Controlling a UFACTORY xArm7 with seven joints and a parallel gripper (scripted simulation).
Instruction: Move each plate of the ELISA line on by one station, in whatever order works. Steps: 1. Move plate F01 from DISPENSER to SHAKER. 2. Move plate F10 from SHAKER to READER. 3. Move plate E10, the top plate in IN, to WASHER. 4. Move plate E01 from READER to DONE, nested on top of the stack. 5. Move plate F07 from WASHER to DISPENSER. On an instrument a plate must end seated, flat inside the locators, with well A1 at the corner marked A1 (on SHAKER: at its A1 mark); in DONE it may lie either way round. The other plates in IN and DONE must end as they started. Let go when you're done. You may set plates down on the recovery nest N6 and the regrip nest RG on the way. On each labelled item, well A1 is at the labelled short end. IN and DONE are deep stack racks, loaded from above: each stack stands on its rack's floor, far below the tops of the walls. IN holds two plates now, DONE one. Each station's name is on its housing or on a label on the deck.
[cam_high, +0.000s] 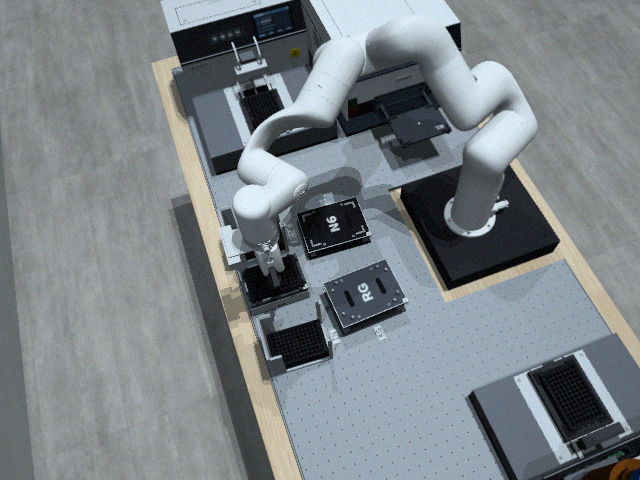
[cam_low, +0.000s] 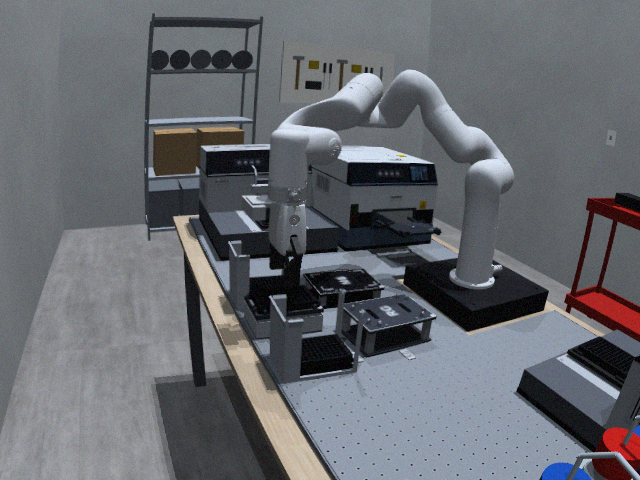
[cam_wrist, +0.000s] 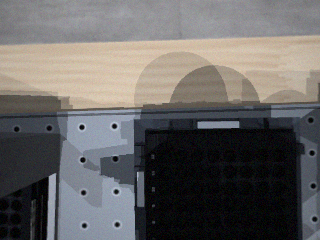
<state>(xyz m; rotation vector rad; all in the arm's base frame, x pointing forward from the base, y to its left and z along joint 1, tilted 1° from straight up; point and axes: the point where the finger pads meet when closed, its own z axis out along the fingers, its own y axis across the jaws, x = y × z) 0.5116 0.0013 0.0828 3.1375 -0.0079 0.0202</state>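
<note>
My gripper (cam_high: 272, 277) is open and points straight down into a deep stack rack (cam_high: 272, 284) at the table's left edge, beside nest N6. A black well plate (cam_wrist: 220, 182) lies in that rack right under the fingers; I cannot tell whether they touch it. In the side view the fingers (cam_low: 291, 273) reach down between the rack's walls. The neighbouring rack (cam_high: 298, 343), with the IN label next to it, holds a black plate. The reader's tray (cam_high: 417, 124) is out and has no plate on it. One black plate sits on the back-left instrument (cam_high: 261, 103) and another on the front-right instrument (cam_high: 568, 397).
Nest N6 (cam_high: 333, 225) and regrip nest RG (cam_high: 366, 292) stand right of the racks, with nothing on them. The racks' tall grey walls (cam_low: 283, 335) rise around the fingers. The arm's black base block (cam_high: 478, 227) is at the right. The wooden table edge (cam_wrist: 160, 70) runs just beyond the rack.
</note>
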